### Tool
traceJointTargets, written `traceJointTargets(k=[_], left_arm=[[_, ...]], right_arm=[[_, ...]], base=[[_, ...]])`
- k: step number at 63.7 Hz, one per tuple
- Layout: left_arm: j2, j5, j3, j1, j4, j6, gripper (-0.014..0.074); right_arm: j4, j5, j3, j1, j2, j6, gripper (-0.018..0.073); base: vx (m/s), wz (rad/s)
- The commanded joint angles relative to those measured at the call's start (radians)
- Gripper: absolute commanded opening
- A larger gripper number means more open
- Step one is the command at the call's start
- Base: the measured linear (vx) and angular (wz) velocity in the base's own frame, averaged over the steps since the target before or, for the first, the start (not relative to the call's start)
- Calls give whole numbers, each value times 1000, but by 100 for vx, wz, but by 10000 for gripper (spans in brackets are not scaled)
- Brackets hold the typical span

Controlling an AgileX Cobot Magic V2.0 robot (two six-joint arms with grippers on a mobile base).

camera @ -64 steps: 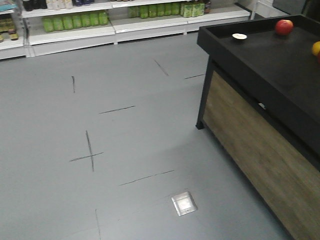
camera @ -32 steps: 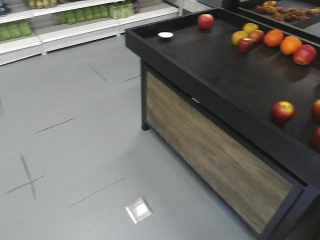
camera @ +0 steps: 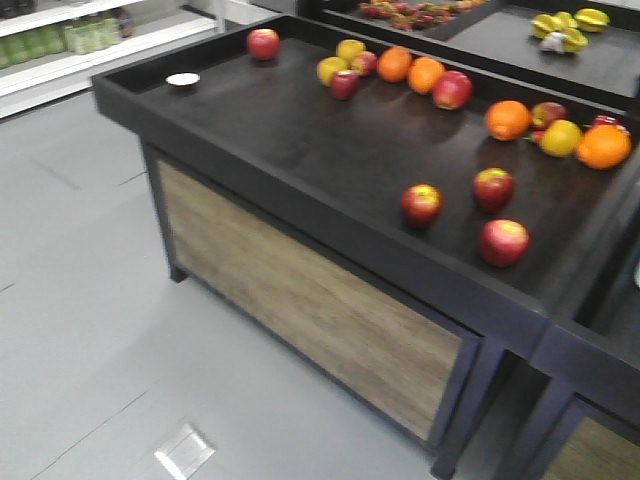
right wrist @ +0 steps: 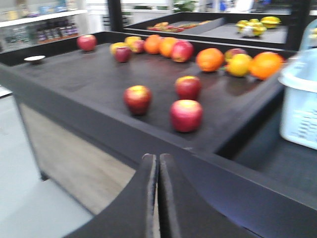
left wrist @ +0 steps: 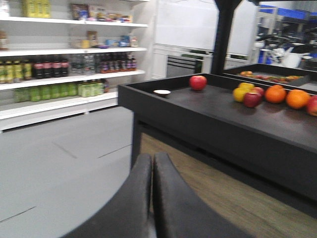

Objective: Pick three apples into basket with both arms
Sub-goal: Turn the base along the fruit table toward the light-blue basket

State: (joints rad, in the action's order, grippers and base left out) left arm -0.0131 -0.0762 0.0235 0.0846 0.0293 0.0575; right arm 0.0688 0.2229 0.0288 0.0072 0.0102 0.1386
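Front-facing view takes in a black table (camera: 300, 225) with a raised rim and a wood-panelled side, standing on a grey floor (camera: 80, 300). Three apples lie close together but apart near the table's front rim: the left apple (camera: 421, 204), the back apple (camera: 493, 188) and the front apple (camera: 504, 241), which is nearest the rim. Further back are oranges (camera: 508, 119), a yellow fruit (camera: 561, 137) and more red apples, mixed in loose groups. One lone apple (camera: 263, 43) sits at the far corner, near a small white dish (camera: 183, 79). From the right wrist view the right hand (right wrist: 157, 159) hangs off the table's front edge with its fingers pressed together on nothing, and the three apples are just past the rim ahead of it. The basket (right wrist: 299, 104), pale blue with slotted sides, stands at the right edge of that view on a lower dark surface beyond the table's side rim, well apart from the apples. From the left wrist view the left hand (left wrist: 151, 159) is closed and empty too, out over the floor short of the table, with shelves (left wrist: 74, 79) of bottles behind.
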Motion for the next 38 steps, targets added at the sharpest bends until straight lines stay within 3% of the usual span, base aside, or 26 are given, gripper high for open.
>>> traceJointTargets(k=[1,38], left_arm=[[-14,76,24,-1,8,6,-6],[-14,76,24,-1,8,6,-6]], right_arm=[[9,-68,13,-7,11,-6,-4],[9,-68,13,-7,11,-6,-4]], base=[[4,-50],[3,-46]])
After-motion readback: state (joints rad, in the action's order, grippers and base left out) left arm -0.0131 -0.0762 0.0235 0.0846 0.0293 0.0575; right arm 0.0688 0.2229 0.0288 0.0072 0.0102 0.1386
